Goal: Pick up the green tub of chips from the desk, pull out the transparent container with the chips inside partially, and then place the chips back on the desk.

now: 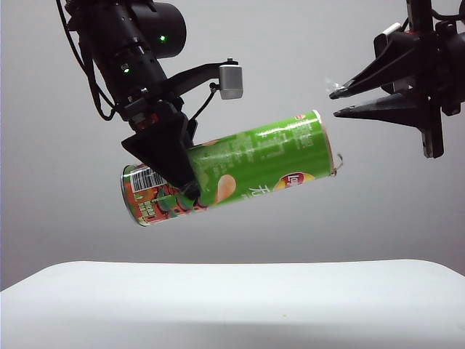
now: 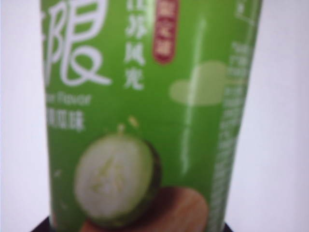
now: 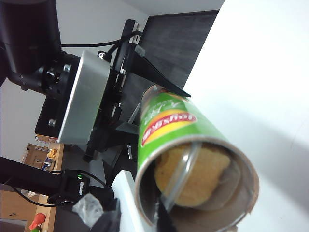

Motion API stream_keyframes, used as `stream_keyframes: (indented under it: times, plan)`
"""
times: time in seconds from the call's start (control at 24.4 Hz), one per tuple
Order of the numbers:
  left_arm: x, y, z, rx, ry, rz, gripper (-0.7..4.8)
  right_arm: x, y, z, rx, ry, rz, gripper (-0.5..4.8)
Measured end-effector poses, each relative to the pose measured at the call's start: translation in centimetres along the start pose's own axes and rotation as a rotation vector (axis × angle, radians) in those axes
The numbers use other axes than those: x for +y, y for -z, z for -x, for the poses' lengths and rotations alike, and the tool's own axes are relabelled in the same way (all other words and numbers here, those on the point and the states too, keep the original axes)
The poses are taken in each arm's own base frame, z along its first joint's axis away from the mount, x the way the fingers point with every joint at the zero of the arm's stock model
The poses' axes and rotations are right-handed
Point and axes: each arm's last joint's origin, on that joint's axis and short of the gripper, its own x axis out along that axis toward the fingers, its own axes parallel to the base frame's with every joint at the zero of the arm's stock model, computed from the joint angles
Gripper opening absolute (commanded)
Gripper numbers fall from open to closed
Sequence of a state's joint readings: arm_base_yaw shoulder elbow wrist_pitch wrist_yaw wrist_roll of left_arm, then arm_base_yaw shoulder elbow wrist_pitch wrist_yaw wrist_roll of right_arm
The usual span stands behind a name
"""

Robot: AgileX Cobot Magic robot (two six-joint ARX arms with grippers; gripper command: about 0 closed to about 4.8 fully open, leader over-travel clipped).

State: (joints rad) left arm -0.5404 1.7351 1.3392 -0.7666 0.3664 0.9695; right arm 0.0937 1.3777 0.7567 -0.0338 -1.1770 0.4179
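One desk (image 1: pixel 232 305), white and matte, filled the lower part of the exterior view, and nothing touched it. There were two arms, one green tub of chips (image 1: pixel 247 171), one transparent container (image 3: pixel 181 166) and one stack of chips (image 3: pixel 193 171).

The green tub of chips hung in the air well above the desk, lying nearly level with its open end tilted a little upward toward the right side of the exterior view and its barcode end lower on the left. The left gripper (image 1: pixel 178 171) was clamped on the tub near the barcode end, its dark fingers wrapped across the can's side; in the left wrist view the tub (image 2: pixel 145 121) filled the picture, blurred and close.

The right gripper (image 1: pixel 336 103) stood up and to the right of the tub's open end, near it but apart, pointing toward it. Its two fingers lay close together, tips a little apart, and a small scrap of clear material showed at the upper tip; whether it was pinched could not be told.

In the right wrist view the tub's open mouth (image 3: pixel 203 183) showed the transparent container inside, its curved clear edge crossing in front of the golden chips, both inside the rim
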Motion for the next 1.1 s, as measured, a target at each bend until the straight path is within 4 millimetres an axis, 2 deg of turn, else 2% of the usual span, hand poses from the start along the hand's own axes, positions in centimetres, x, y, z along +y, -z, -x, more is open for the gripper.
stream_keyframes:
  times: [0.41, 1.1]
  plan:
    - [0.0, 0.0, 0.0, -0.001, -0.001, 0.018, 2.77, -2.1, 0.3, -0.8, 0.028, 0.016, -0.077, 0.9]
    - [-0.1, -0.6, -0.2, -0.056, 0.017, -0.002, 2.77, -1.8, -0.1, -1.1, 0.018, -0.003, -0.026, 0.9]
